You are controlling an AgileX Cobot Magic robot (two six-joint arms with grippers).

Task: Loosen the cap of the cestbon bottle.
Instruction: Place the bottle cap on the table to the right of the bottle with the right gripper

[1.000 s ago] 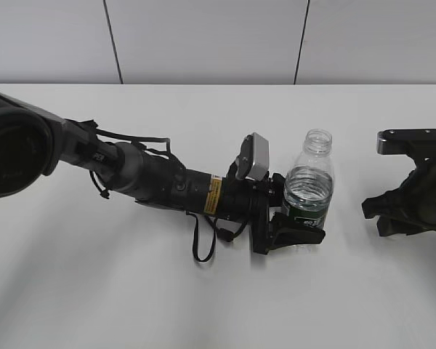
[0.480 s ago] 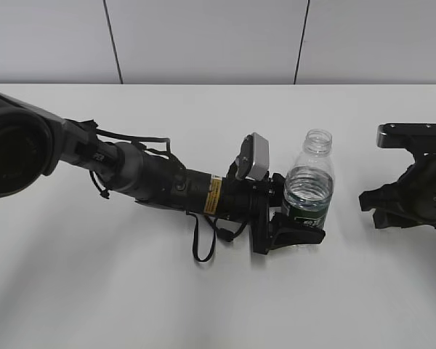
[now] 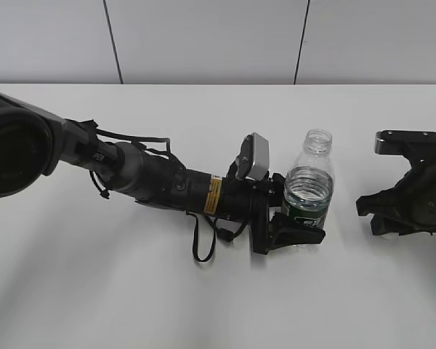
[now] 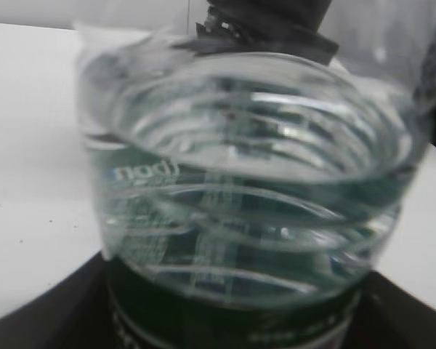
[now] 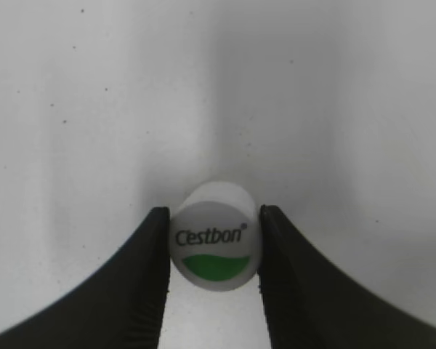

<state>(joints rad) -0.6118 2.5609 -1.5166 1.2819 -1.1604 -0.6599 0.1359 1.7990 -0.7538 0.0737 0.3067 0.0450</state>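
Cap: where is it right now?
Off the bottle: the cap sits pinched between the right gripper fingers above the table, right of the bottle in the exterior view.

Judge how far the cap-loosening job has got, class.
Done: the bottle stands with its neck open, so the cap is off, beyond merely loosened. In hand: the left end effector grips the bottle's label band; the right end effector holds the cap just above the table. Left: probably only setting it down.
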